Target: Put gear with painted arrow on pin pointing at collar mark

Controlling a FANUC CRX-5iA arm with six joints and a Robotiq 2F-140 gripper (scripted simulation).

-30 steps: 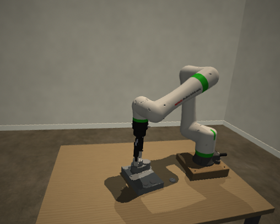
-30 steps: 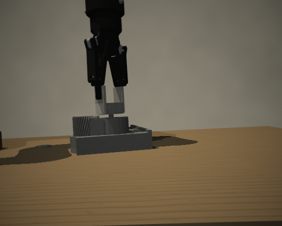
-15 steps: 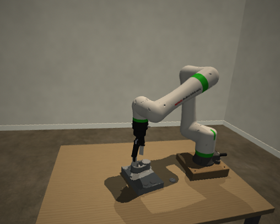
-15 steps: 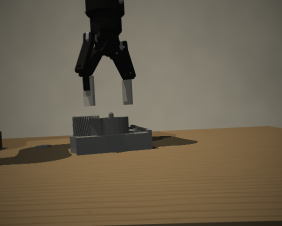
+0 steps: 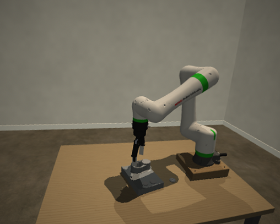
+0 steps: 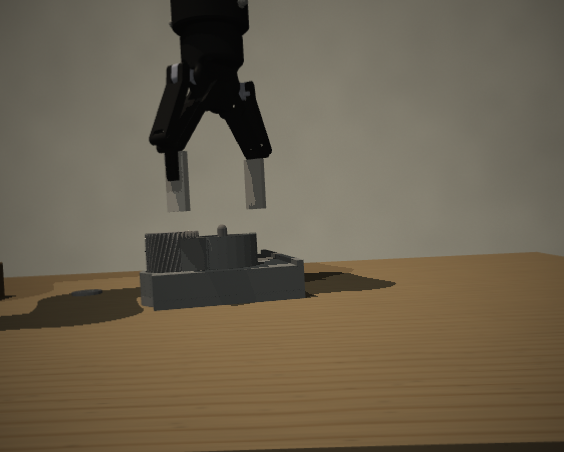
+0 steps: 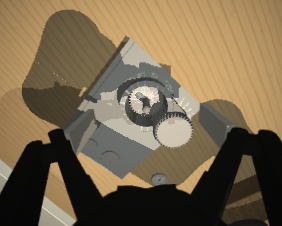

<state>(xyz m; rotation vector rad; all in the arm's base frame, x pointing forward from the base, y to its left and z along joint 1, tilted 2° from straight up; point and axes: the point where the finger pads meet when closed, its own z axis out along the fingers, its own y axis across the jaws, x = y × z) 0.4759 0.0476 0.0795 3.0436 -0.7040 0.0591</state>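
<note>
My gripper (image 5: 137, 159) (image 6: 217, 209) (image 7: 146, 115) is open and empty, its fingers wide apart above the timing case (image 5: 155, 181) (image 6: 225, 288) (image 7: 116, 135). The loose gear (image 7: 135, 106) sits around the pin (image 6: 222, 231) (image 7: 145, 108), inside the collar (image 6: 232, 252). In the exterior view the pin's rounded tip shows above the collar's rim and the gear is hidden. A dark marking lies on the gear's face, up and left of the pin in the wrist view. I cannot tell whether it is the arrow or shadow, and I cannot make out the collar's mark.
A second toothed gear (image 5: 146, 162) (image 6: 162, 253) (image 7: 173, 130) stands on the case right beside the collar. A small grey disc (image 5: 172, 180) (image 6: 86, 292) (image 7: 159, 179) lies on the table near the case. The arm's wooden base block (image 5: 209, 174) is farther back.
</note>
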